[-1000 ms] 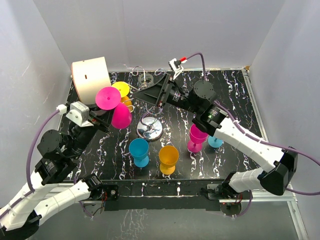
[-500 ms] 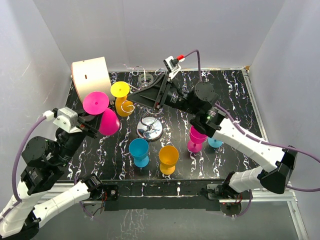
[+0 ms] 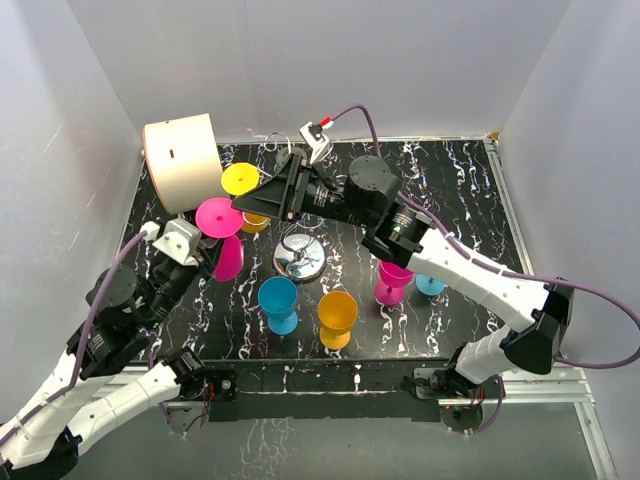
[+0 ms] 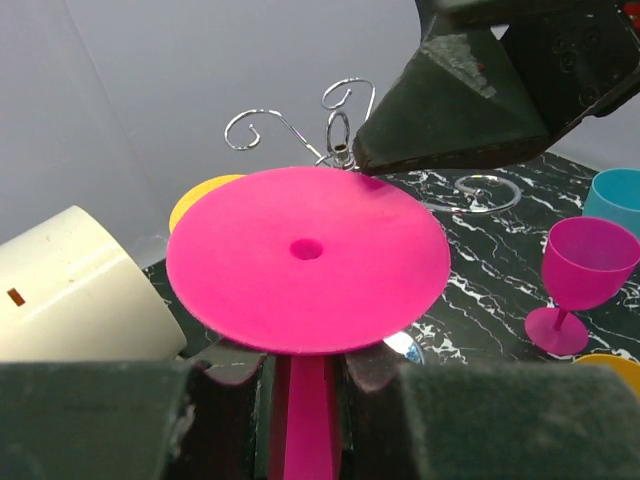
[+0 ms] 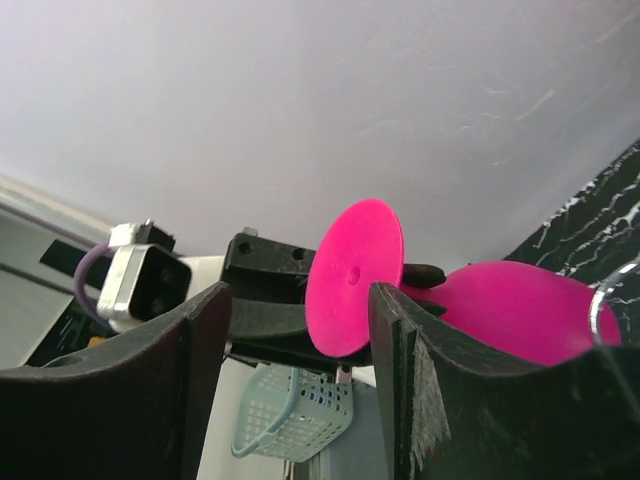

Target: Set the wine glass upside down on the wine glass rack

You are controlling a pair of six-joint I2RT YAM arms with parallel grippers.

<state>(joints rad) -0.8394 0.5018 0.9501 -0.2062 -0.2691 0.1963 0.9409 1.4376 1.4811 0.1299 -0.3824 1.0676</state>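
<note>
A pink wine glass (image 4: 306,258) is held with its round foot up; my left gripper (image 4: 305,365) is shut on its stem just below the foot. From above, the foot (image 3: 218,217) sits over the bowel-down bowl (image 3: 229,258), left of the wine glass rack (image 3: 299,258) and its chrome base. The rack's wire scrolls (image 4: 330,120) rise just behind the foot. My right gripper (image 3: 255,197) reaches in from the right, open, with the pink foot (image 5: 355,278) showing in the gap between its fingers (image 5: 420,370). Whether they touch it I cannot tell.
A yellow glass (image 3: 243,181) hangs foot-up on the rack. A cream cylinder (image 3: 181,160) lies at the back left. Blue (image 3: 278,300), orange (image 3: 337,315) and pink (image 3: 393,278) glasses stand upright in front, with another blue one (image 3: 431,285) behind the right arm.
My left arm has brought the pink glass right and lower, toward the rack. My right gripper has swung left to the glass's foot, and its jaws have narrowed a little.
</note>
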